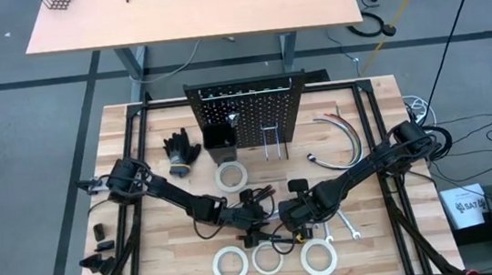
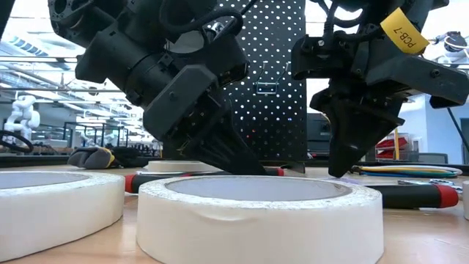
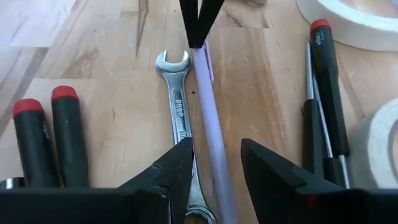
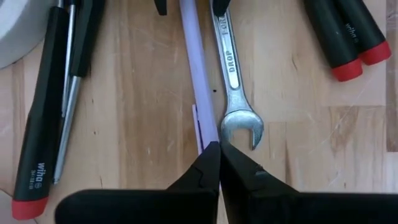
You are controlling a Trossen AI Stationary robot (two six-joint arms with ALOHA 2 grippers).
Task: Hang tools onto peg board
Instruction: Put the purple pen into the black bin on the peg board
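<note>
A thin lilac rod (image 3: 208,106) lies on the wooden table beside a silver wrench (image 3: 179,118), between pairs of red-capped black screwdrivers (image 3: 326,106). My left gripper (image 3: 217,149) is open, low over the table, its fingers standing on either side of the rod's near part; one finger is over the wrench's shaft. My right gripper (image 4: 217,146) faces it, shut at the rod's other end. Both meet at the table's middle (image 1: 268,216). The black peg board (image 1: 244,115) stands upright at the far side. White tape rolls (image 1: 266,259) lie flat near the front edge. My right gripper's shut fingertips (image 3: 198,37) meet the rod's far end (image 4: 206,134), slanting steeply down from above, in line with the rod. Whether they pinch that end or only press on it I cannot tell. The wrench's open head (image 4: 241,127) lies right beside the fingertips.
Black gloves (image 1: 182,153) lie left of the board and curved hoses (image 1: 342,132) right of it. One tape roll (image 1: 230,176) lies before the board. Small wrenches (image 1: 347,228) lie to the right of the grippers. Another table (image 1: 196,10) stands beyond.
</note>
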